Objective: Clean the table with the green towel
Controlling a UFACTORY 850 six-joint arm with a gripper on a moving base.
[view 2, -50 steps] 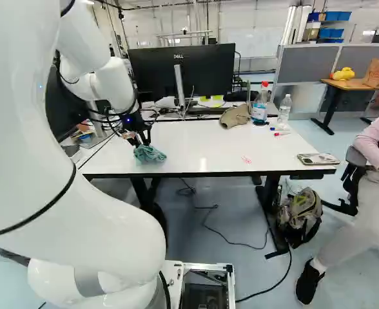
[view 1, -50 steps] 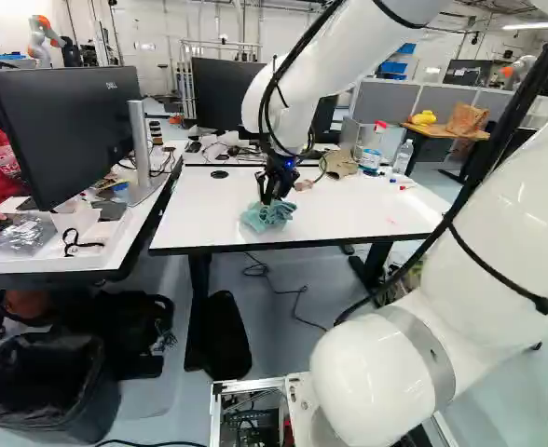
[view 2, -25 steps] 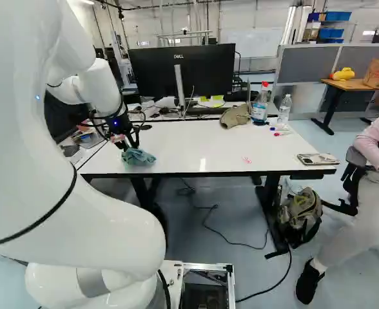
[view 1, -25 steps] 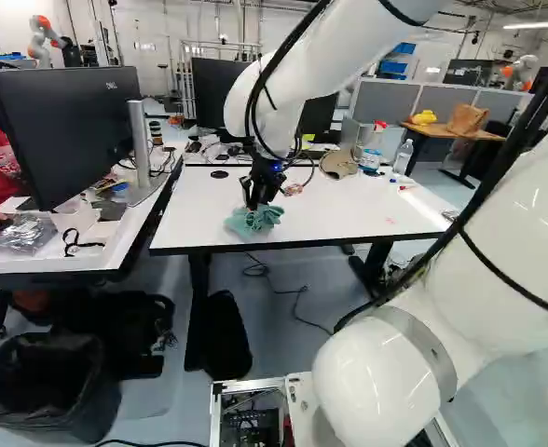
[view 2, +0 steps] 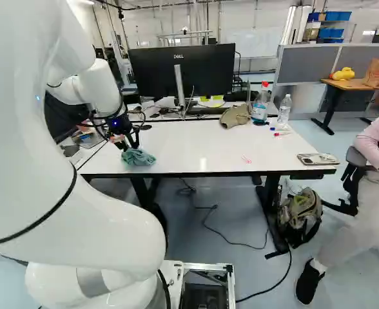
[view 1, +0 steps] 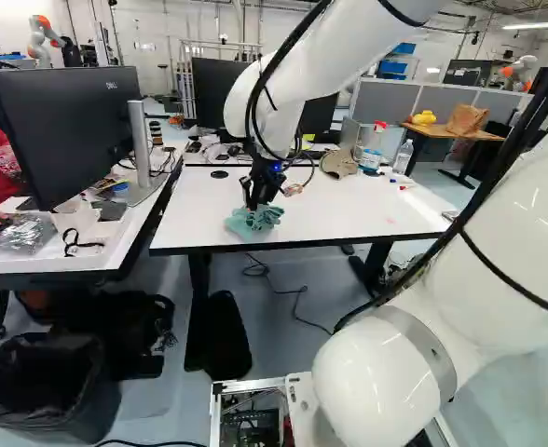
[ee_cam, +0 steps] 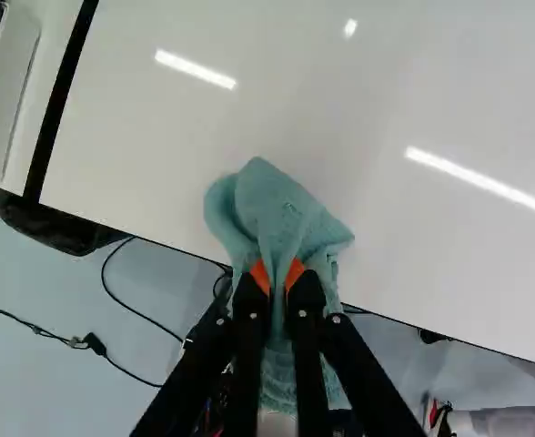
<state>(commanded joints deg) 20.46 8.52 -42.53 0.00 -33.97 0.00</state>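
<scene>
Towel [ee_cam: 281, 214] and hand [view 1: 253, 207] met at the near left of the white counter [view 1: 349, 219]. You had the hand closed on the towel, a fold of the cloth pinched between its orange pads [ee_cam: 261, 276]. The rest of the towel lay bunched under and around the fingertips, against the counter close to its near edge. Right of the towel, farther along that near side, you had faint red marks [view 2: 246, 159] on the surface. Beyond them, at the near right, lay a phone [view 2: 318, 159]. At the far right you had a tan cap [view 2: 234, 116], and just to its right a red-topped bottle [view 2: 260, 106], then a clear bottle [view 2: 284, 109]. A red marker [view 2: 281, 133] and a blue marker [view 2: 272, 128] lay near the bottles, on their near side.
</scene>
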